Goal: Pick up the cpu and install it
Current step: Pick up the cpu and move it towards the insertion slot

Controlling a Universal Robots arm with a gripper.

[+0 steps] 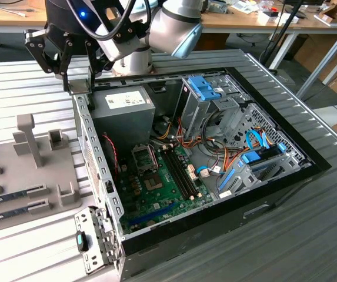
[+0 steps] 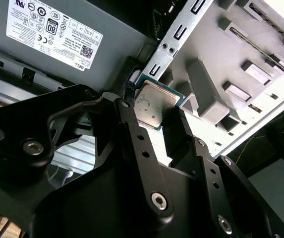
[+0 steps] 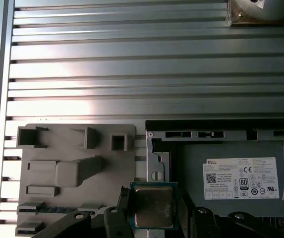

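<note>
Pincer [image 2: 151, 117] clamping cpu [image 2: 154, 101] by its edges, above computer case [image 2: 179, 39] rim

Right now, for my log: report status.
Gripper shut on cpu. Held above case corner, beside power supply. Not yet in motherboard.

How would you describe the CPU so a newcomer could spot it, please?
Find the open black computer case and the grey box-shaped power supply in its corner. Near that corner, the black gripper grips the small flat square chip; its shiny silver-grey metal top and green rim set it apart.
</note>
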